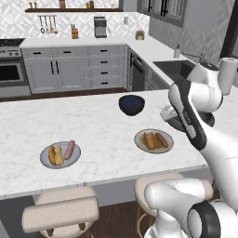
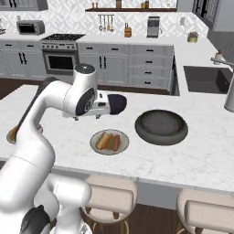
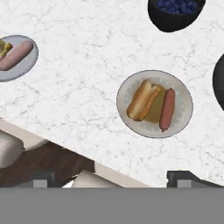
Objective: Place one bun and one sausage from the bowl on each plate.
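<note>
Cream plate (image 3: 154, 103) holds one bun (image 3: 142, 99) and one sausage (image 3: 167, 109), lying side by side, apart. Grey plate (image 1: 60, 155) likewise holds a bun (image 1: 56, 155) and a sausage (image 1: 69, 149). Bowl (image 1: 131, 104) stands on the counter (image 1: 97, 125) beyond the cream plate. Gripper (image 3: 118, 178) hangs above the counter edge, jaws spread wide, holding nothing. Black pan (image 2: 161, 126) sits right of the cream plate

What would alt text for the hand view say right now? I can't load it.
Seen from above on a white marble counter, the cream-rimmed plate holds one bun and one sausage side by side. A grey plate at the left edge also carries a sausage, and the dark bowl sits at the top edge.
</note>
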